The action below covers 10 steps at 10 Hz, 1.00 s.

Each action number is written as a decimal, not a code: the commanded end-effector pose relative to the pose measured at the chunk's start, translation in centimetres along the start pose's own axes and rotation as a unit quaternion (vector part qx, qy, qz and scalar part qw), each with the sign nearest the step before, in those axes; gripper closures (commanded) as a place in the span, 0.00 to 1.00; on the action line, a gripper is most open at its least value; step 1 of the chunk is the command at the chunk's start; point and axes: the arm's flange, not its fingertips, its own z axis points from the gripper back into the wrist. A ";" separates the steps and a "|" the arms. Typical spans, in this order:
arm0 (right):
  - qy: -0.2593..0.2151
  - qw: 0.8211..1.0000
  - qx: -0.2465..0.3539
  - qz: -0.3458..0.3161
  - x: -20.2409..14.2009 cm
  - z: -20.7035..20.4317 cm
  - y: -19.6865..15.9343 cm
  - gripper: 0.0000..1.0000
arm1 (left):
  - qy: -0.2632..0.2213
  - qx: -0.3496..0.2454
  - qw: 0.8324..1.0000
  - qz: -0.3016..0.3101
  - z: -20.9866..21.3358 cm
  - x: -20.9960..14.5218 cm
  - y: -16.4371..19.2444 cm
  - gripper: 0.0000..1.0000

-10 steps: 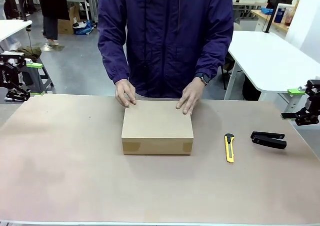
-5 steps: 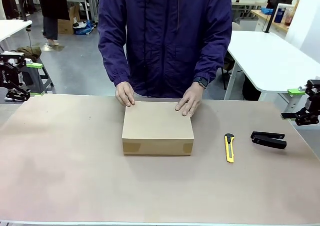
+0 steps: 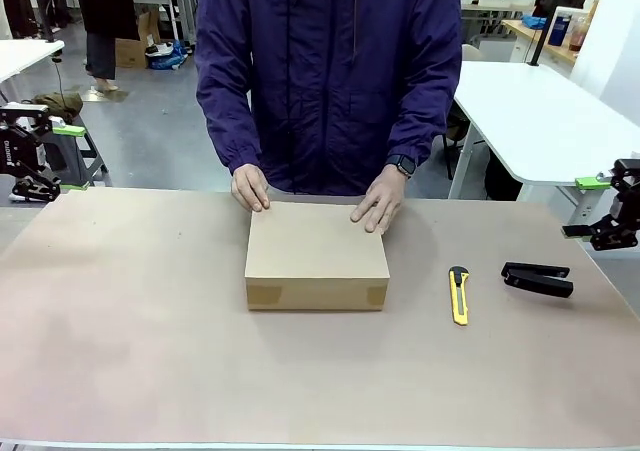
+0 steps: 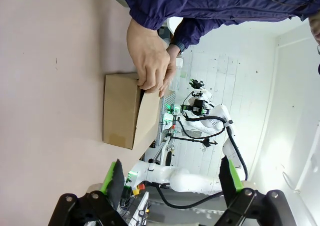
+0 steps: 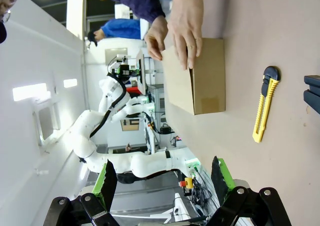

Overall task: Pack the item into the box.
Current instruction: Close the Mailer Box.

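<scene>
The box [image 3: 316, 246] sits in the middle of the table with its lid down; it is brown cardboard and also shows in the left wrist view [image 4: 120, 110] and the right wrist view [image 5: 207, 75]. A person's hands [image 3: 250, 186] rest on the lid's far edge. The item is hidden. My left gripper [image 3: 30, 166] hangs off the table's far left corner, open and empty, its green-padded fingers wide apart [image 4: 171, 173]. My right gripper [image 3: 610, 226] hovers at the right edge, open too [image 5: 165, 176].
A yellow utility knife [image 3: 458, 294] lies right of the box, with a black stapler [image 3: 537, 278] beyond it near the right edge. The brown table [image 3: 150, 321] has free room in front and to the left.
The person's hands have shifted slightly along the lid's far edge and the box has slid a touch to the right. Both arms stay still.
</scene>
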 end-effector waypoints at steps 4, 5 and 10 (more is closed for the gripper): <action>0.003 1.000 0.003 0.002 -0.4 -0.1 0.4 0.00 | -0.002 0.006 1.000 0.004 -0.1 -0.6 -0.3 0.00; 0.003 1.000 0.003 0.002 -0.4 -0.1 0.4 0.00 | -0.002 0.006 1.000 0.004 -0.1 -0.6 -0.3 0.00; 0.003 1.000 0.003 0.002 -0.4 -0.1 0.4 0.00 | -0.002 0.006 1.000 0.004 -0.1 -0.6 -0.3 0.00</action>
